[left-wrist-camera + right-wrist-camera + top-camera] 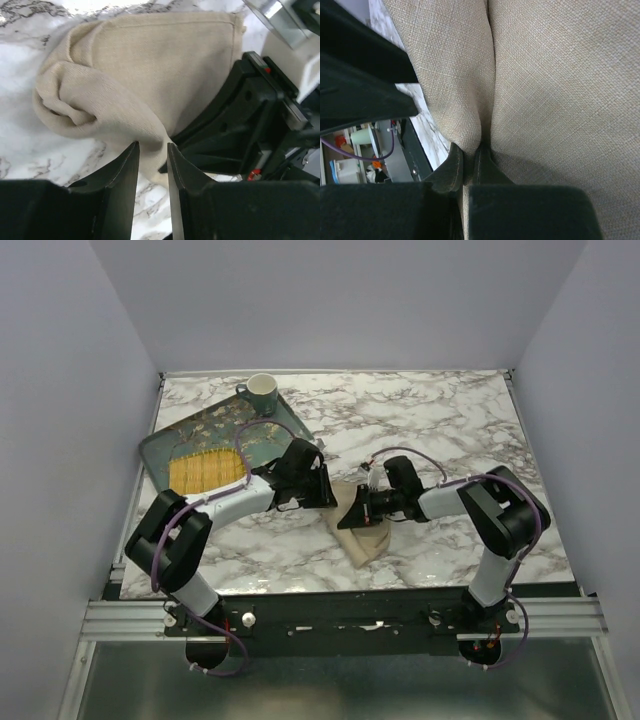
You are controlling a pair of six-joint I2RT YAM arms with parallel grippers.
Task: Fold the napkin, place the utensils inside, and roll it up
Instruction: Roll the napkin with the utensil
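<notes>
Napkin (150,75), the plain beige cloth one, sits bunched mid white-marble table (450,420), between both arms. Right gripper (468,150) is pinched tight on a fold of it. Left gripper (152,147) jaws stand narrowly apart, cloth edge right at the gap.

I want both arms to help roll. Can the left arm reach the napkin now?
Probably yes. The left gripper sits right at the napkin, at its rolled edge, with nothing between. The right gripper pinches the same cloth close by, so space looks tight.
</notes>
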